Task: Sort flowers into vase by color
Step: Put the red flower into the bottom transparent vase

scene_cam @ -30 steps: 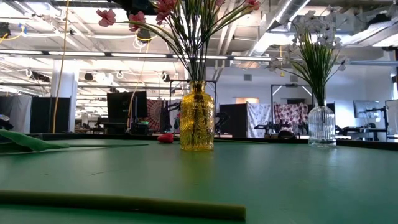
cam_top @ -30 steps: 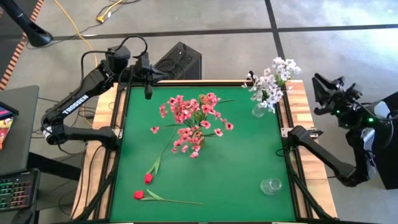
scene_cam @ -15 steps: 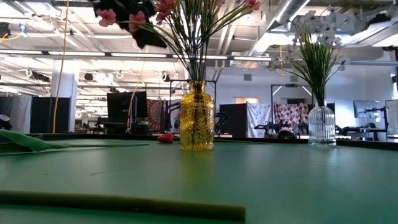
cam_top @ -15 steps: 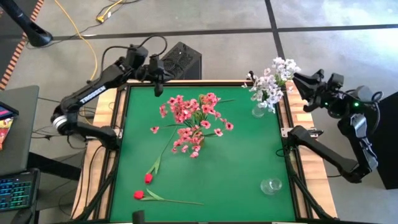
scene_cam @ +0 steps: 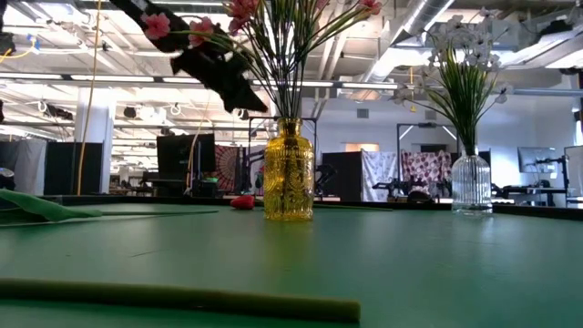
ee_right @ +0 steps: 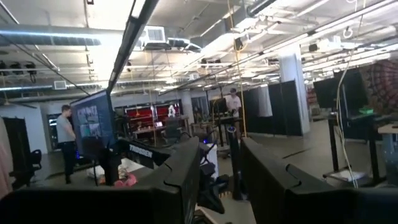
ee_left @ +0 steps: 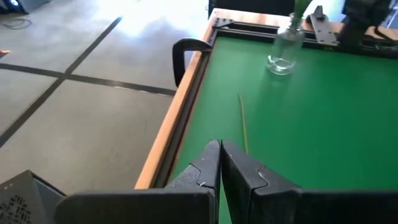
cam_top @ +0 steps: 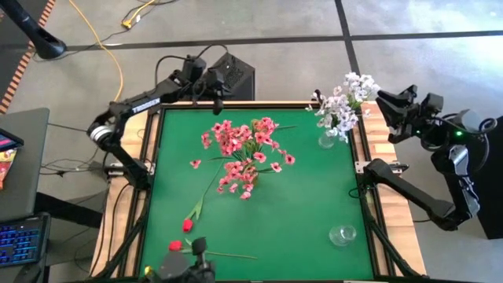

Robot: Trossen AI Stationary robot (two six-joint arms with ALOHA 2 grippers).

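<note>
Red buds: two lie loose on the green bench (cam_top: 306,204) at its near left; one (cam_top: 175,246) by the near edge; the other (cam_top: 188,225) just beyond it
Pink flowers (cam_top: 245,149): bunched in the yellow vase (scene_cam: 289,171) mid-bench
White flowers (cam_top: 343,101): in the clear vase (scene_cam: 471,183) at the far right corner
Left gripper (cam_top: 217,88): above the far edge; fingers (ee_left: 205,167) pressed together, empty
Right gripper (cam_top: 395,110): off the far right side; fingers (ee_right: 186,168) apart, empty
</note>
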